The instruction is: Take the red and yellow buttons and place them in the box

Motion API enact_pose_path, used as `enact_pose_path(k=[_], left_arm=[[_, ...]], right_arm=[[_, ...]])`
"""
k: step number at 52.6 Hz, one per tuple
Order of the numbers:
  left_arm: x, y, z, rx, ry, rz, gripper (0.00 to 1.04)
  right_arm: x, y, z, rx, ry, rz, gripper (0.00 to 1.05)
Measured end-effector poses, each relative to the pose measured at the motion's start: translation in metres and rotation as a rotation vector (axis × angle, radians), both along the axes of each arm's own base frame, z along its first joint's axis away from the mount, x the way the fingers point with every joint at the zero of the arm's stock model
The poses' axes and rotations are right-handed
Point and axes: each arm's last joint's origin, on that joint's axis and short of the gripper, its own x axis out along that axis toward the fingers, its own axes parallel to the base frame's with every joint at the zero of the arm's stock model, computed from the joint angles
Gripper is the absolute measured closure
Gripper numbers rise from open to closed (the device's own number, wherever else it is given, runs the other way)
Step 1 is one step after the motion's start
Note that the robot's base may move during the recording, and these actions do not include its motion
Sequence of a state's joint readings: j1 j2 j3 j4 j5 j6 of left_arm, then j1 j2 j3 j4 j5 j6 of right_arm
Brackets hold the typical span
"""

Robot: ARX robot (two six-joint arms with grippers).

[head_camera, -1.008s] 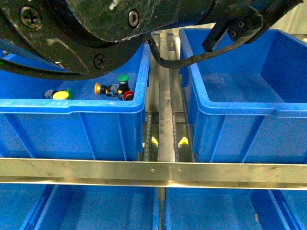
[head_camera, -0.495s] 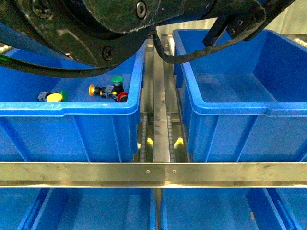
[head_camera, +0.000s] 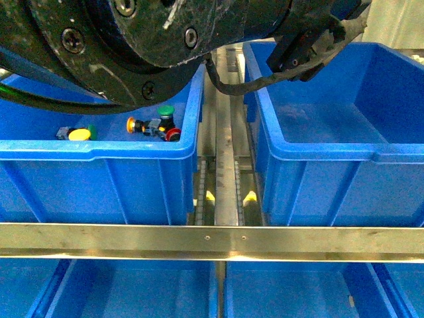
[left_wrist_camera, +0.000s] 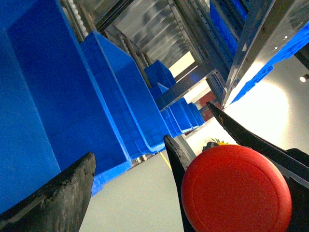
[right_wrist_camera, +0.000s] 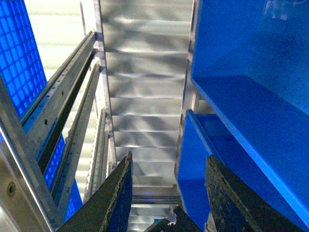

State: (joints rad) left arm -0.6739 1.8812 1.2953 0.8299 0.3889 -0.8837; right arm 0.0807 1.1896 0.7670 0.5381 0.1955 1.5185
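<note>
My left gripper [left_wrist_camera: 203, 145] is shut on a red button [left_wrist_camera: 236, 191]; its glossy round cap fills the near corner of the left wrist view, against one dark finger [left_wrist_camera: 175, 164]. In the front view a blue bin [head_camera: 99, 151] on the left holds a yellow button [head_camera: 79, 134] and another red button [head_camera: 173, 134]. The box [head_camera: 344, 151], a large blue bin on the right, shows a bare floor. My right gripper [right_wrist_camera: 169, 159] is open with nothing between its fingers, facing metal rails. Neither gripper shows in the front view.
An orange-capped button [head_camera: 131, 124] and a green-capped one [head_camera: 166, 110] lie beside the red one in the left bin. A metal conveyor rail [head_camera: 224, 165] runs between the bins, and a steel crossbar [head_camera: 212, 238] spans the front. A black arm housing [head_camera: 132, 40] fills the top.
The black arm housing at the top has turned, and its cable bracket has moved down and left over the right bin's far corner. The buttons in the left bin lie as before.
</note>
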Motion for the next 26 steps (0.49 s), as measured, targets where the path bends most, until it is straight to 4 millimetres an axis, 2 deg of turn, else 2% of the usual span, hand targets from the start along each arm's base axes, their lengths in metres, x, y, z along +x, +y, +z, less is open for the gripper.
enact_pose_path(k=[10, 18, 24, 26], left_arm=[[-0.003, 0.002, 0.006, -0.034, -0.023, -0.009, 0.08], [-0.015, 0.011, 0.028, -0.093, -0.067, -0.021, 0.08], [-0.021, 0.026, 0.036, -0.101, -0.085, -0.002, 0.08], [-0.026, 0.039, 0.040, -0.097, -0.094, 0.020, 0.08]], right_arm=[[0.003, 0.004, -0.004, -0.011, 0.016, 0.000, 0.66], [0.004, 0.010, -0.007, -0.028, 0.032, 0.007, 0.66], [0.004, 0.013, -0.008, -0.054, 0.047, -0.001, 0.66], [0.005, 0.014, -0.009, -0.067, 0.057, -0.002, 0.66]])
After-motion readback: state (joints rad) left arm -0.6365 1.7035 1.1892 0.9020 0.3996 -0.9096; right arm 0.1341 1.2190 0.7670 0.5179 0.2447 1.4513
